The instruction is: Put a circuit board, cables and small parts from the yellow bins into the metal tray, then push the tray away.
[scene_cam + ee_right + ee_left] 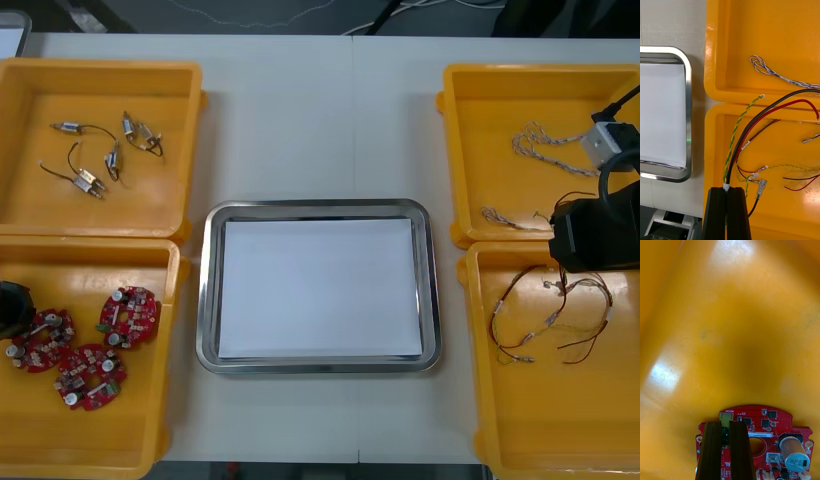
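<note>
1. Two tools are at work, one at each side of the tabletop (320,120).
2. We see the left tool (727,424) inside the near-left yellow bin (140,430), its fingers clamped on the edge of a round red circuit board (767,423). A second board (128,318) and a third board (88,375) lie near it.
3. We see the right tool (727,189) over the near-right yellow bin (790,217), its fingers pinched on a cable bundle (730,165) of black, red and twisted yellow-green strands.
4. Between the bins sits the metal tray (210,290), white inside.
5. Small metal parts (100,150) lie in the far-left bin (30,200).
</note>
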